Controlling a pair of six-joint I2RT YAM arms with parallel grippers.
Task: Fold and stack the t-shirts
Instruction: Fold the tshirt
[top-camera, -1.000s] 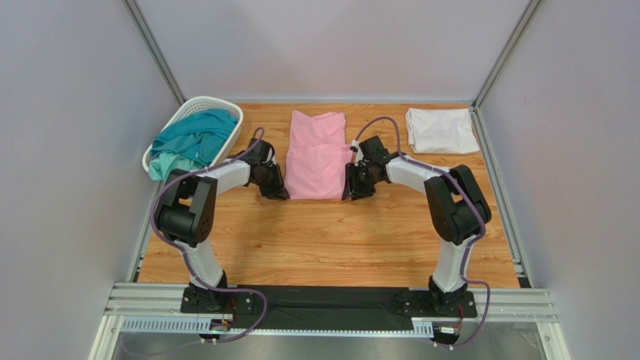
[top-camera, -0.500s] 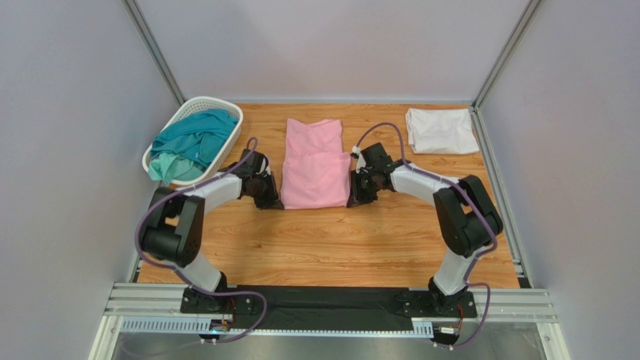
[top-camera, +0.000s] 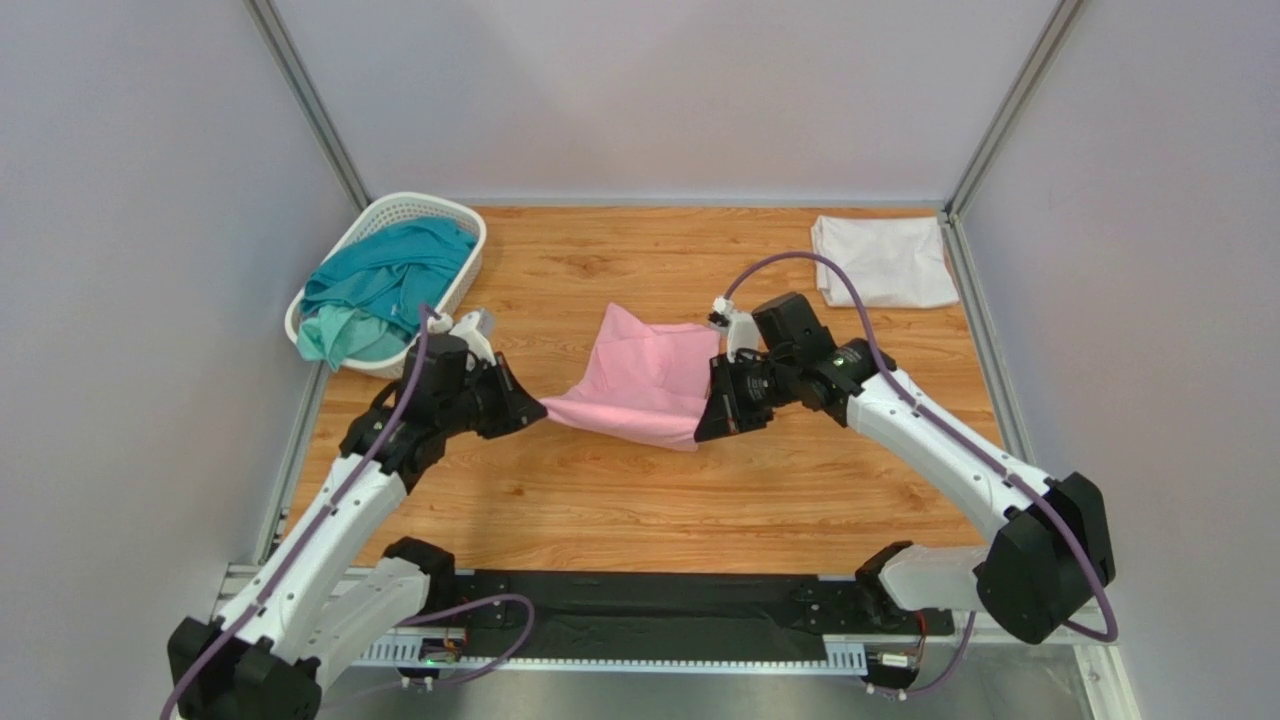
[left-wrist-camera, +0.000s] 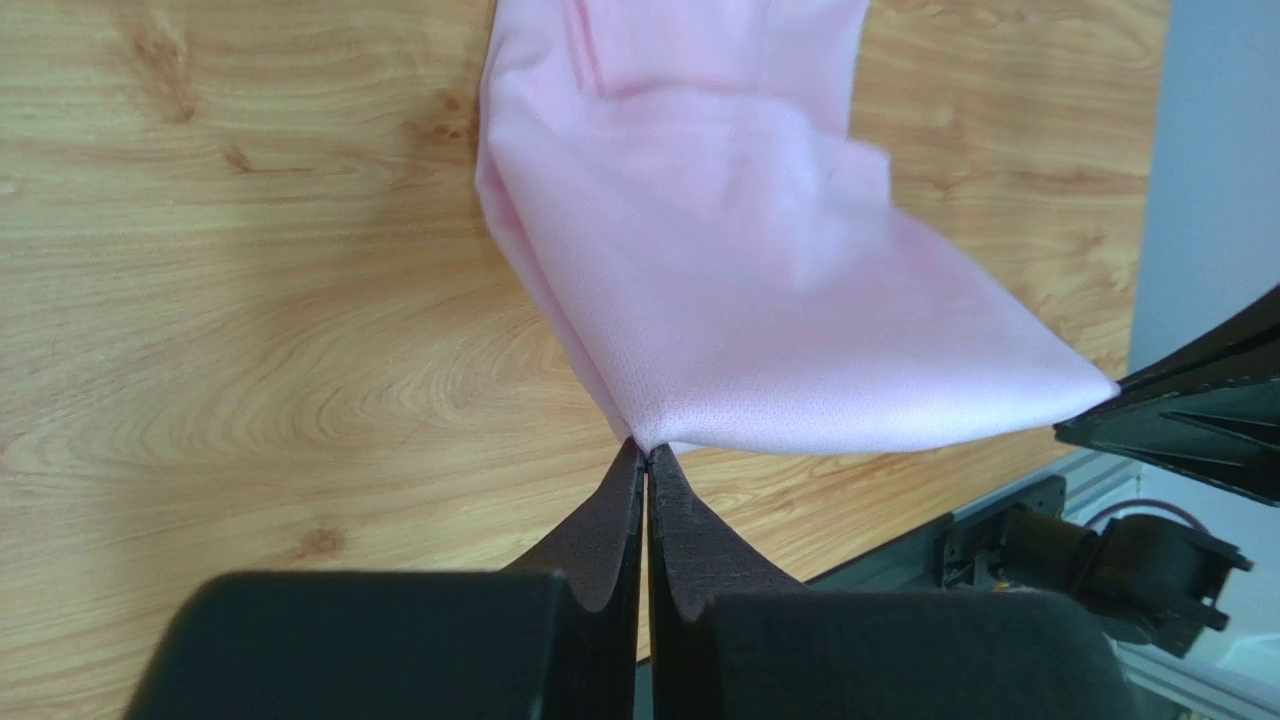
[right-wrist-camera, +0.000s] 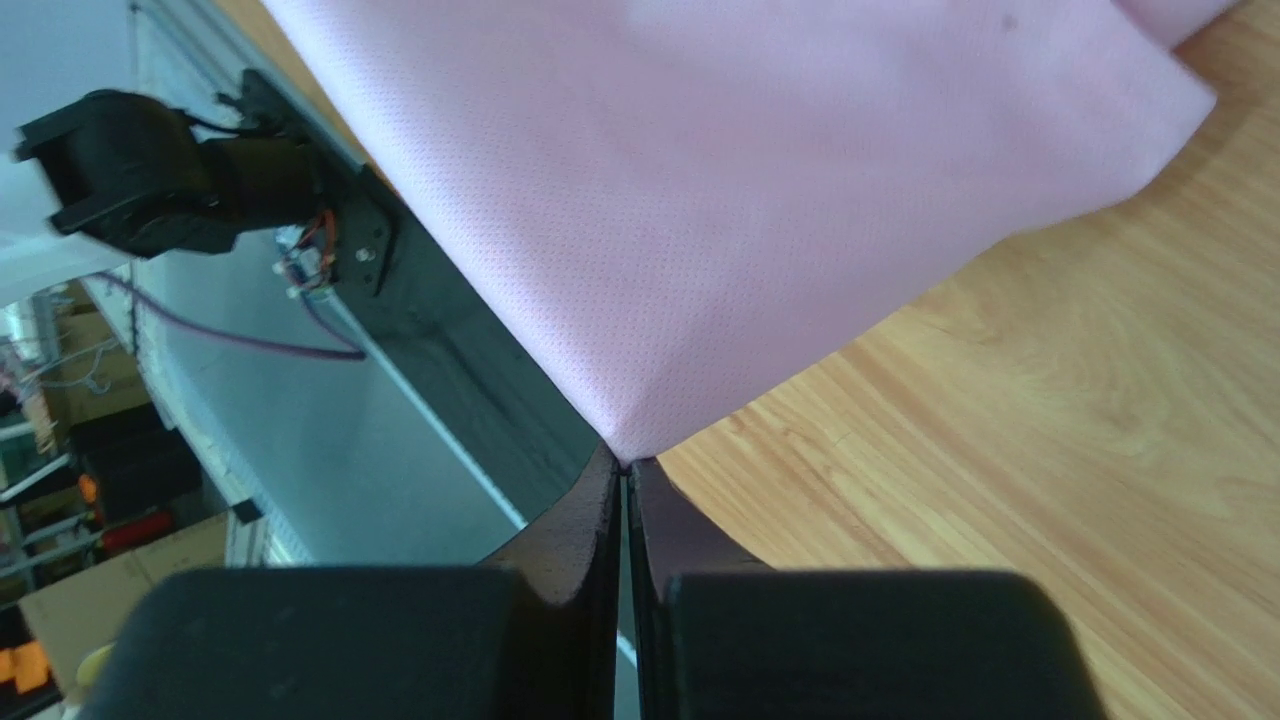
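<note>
The light pink t-shirt (top-camera: 639, 386) hangs stretched between my two grippers, lifted above the wooden table; it also shows in the left wrist view (left-wrist-camera: 721, 285) and the right wrist view (right-wrist-camera: 751, 195). My left gripper (top-camera: 529, 411) is shut on its left near corner (left-wrist-camera: 646, 446). My right gripper (top-camera: 711, 425) is shut on its right near corner (right-wrist-camera: 622, 455). The white t-shirt (top-camera: 884, 260) lies folded at the back right. The teal t-shirt (top-camera: 383, 282) lies crumpled in the basket. No orange shirt is in view.
The white lattice basket (top-camera: 365, 236) stands at the back left corner. Grey walls close in the table (top-camera: 661, 503) on three sides. A black rail (top-camera: 661, 608) with the arm bases runs along the near edge.
Both grippers have pulled toward the near edge and lifted, carrying the pink shirt's near corners; the shirt has left its flat spot at the back middle and now hangs between them.
</note>
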